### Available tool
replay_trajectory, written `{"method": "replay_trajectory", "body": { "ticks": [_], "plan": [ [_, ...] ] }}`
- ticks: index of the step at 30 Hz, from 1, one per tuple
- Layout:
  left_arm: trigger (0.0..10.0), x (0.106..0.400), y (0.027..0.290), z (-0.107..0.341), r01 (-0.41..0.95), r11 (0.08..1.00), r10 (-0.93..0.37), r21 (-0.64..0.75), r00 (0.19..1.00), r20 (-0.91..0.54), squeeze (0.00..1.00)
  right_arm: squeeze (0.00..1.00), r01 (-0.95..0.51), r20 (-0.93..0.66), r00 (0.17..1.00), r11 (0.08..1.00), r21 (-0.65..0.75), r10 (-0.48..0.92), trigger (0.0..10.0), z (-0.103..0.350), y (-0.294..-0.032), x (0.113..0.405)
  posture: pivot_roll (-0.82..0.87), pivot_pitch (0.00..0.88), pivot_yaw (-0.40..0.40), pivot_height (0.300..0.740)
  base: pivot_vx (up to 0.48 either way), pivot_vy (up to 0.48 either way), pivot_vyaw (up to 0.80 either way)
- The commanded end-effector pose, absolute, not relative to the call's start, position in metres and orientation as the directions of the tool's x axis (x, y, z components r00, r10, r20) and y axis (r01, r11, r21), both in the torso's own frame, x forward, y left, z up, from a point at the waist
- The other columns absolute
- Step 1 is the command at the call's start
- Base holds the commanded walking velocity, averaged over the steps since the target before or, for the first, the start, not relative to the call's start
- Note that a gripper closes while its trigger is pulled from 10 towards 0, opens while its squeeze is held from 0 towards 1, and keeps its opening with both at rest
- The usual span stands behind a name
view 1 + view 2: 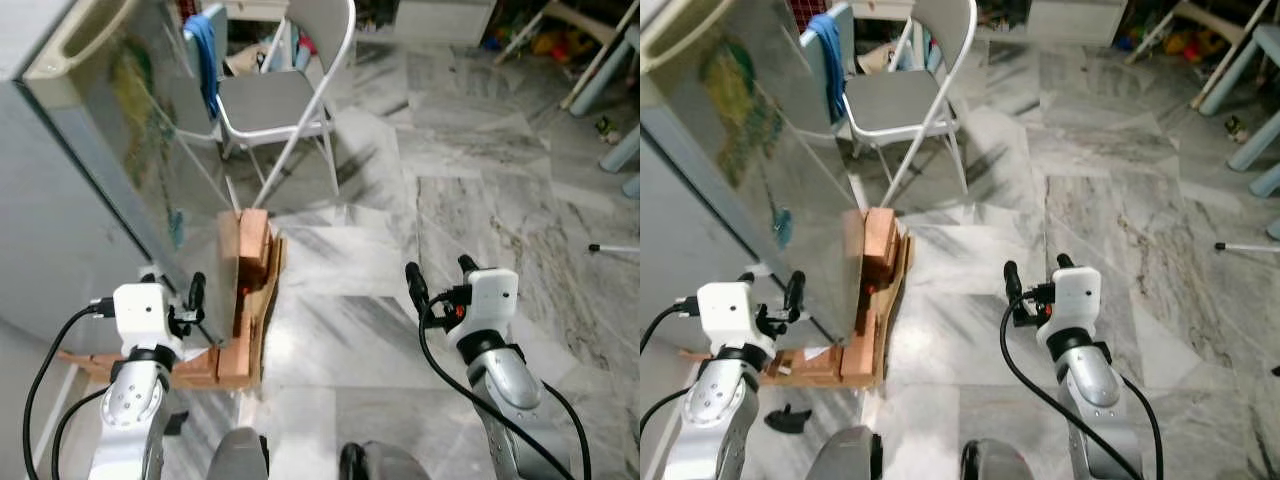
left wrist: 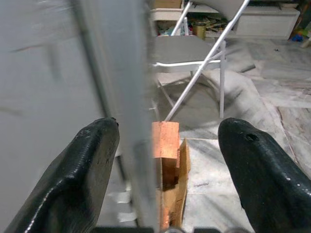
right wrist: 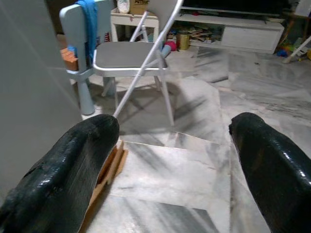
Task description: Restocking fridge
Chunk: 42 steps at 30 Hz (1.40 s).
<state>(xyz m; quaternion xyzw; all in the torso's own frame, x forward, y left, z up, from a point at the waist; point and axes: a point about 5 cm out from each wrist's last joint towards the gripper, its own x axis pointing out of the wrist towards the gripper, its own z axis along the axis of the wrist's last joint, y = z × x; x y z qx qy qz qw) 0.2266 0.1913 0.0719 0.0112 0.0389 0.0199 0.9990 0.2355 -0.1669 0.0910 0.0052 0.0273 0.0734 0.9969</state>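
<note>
Left wrist view: fridge door (image 2: 116, 97) edge-on, seemingly upright

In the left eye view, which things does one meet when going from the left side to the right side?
Grey fridge door → left claw → orange wooden blocks → grey folding metal chair → right claw → pale blue plastic leg.

The tall grey fridge door (image 1: 120, 150) is cut off at the picture's top and left — its near edge blurs in the left wrist view, hiding part of the stacked wooden blocks (image 2: 165, 160).
</note>
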Motion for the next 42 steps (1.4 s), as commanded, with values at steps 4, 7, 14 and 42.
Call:
{"method": "replay_trajectory", "body": {
  "ticks": [4,7,14,42],
  "plan": [
    [10.0,0.224,0.187,0.071,-0.028,0.999,0.03,0.03,0.997,-0.077,0.0,0.0,-0.151,-0.039,0.988,0.988,0.022,0.152,10.0,0.094,-0.164,0.237,0.06,0.117,-0.021,0.74,0.061,0.437,0.0],
    [10.0,0.224,0.183,0.071,-0.02,1.0,0.021,0.021,0.997,-0.075,0.0,0.0,-0.152,-0.038,0.987,0.988,0.023,0.153,10.0,0.094,-0.163,0.238,0.06,0.115,-0.02,0.74,0.16,0.275,0.0],
    [10.0,0.224,0.175,0.07,0.039,0.999,-0.039,-0.002,0.996,-0.084,0.0,0.0,-0.15,-0.052,0.987,0.988,0.029,0.151,10.0,0.09,-0.162,0.239,0.06,0.115,-0.018,0.74,0.0,0.0,-0.2],
    [10.0,0.27,0.181,0.069,0.055,0.997,-0.05,0.062,0.996,-0.072,0.0,0.0,-0.17,-0.051,0.984,0.985,0.012,0.17,10.0,0.089,-0.162,0.245,0.05,0.12,-0.026,0.74,0.0,0.0,-0.21]
  ]
}}
